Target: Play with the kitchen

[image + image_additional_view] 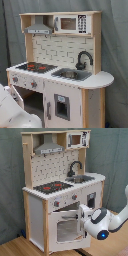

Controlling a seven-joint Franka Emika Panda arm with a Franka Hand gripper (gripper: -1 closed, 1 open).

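Kitchen [60, 198] first: from my remote seat I see a child-size toy unit of white panels framed in light wood, standing on a pale wooden tabletop [15, 248] against a grey-green curtain [11, 178]. In the second exterior view its back wall looks dotted, while in the first exterior view that same wall reads as a brick-like tile pattern. A curved black faucet [75, 167] arches over a grey rectangular sink [71, 74] set in the white counter, whose end by the sink is rounded. Beside the sink lies a dark hob [51, 187] with red rings, and round knobs sit on the front panel below. A silvery angled hood [49, 149] hangs under the top shelf, next to a small microwave [70, 23] with a window. The oven door [67, 228] has a clear window and, in the second exterior view, stands open. The arm's white, rounded wrist sits at that door's edge with the gripper [84, 213] at the door; I cannot tell whether it is spread or pressed together.
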